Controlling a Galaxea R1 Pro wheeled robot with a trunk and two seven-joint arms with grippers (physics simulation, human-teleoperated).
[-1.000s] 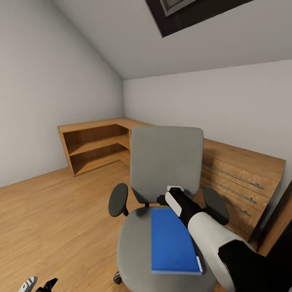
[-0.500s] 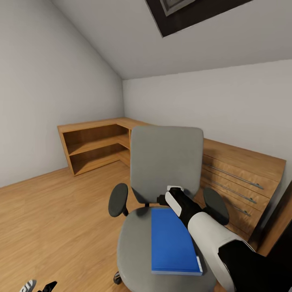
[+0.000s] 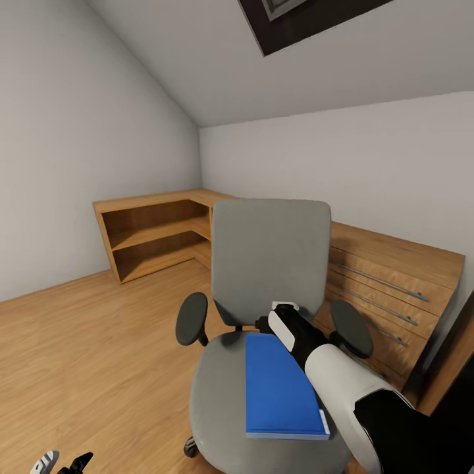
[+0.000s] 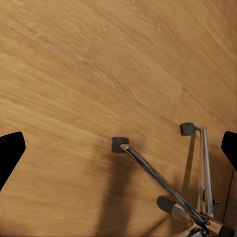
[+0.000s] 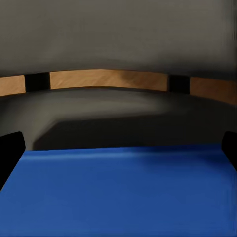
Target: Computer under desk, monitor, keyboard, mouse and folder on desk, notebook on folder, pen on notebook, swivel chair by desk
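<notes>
The grey swivel chair [image 3: 270, 257] stands in front of me with the blue folder [image 3: 276, 388] lying flat on the right half of its seat. My right gripper [image 3: 268, 324] hovers over the folder's far edge, close to the backrest. In the right wrist view the right gripper [image 5: 118, 153] is open, its tips wide apart, with the folder [image 5: 118, 197] just below and the chair back [image 5: 118, 34] beyond. My left gripper [image 3: 62, 464] hangs low at my left, open over the floor [image 4: 74, 74], next to the chair's legs and casters [image 4: 163, 182].
A low wooden corner shelf [image 3: 151, 237] runs along the far wall. A wooden drawer unit [image 3: 395, 289] stands right behind the chair. A dark upright edge [image 3: 454, 368] shows at the far right. Bare wood floor [image 3: 85, 349] spreads to the left.
The head view has shifted slightly, so the chair sits a little differently in it. The left gripper has hardly moved. The right gripper holds its place over the folder.
</notes>
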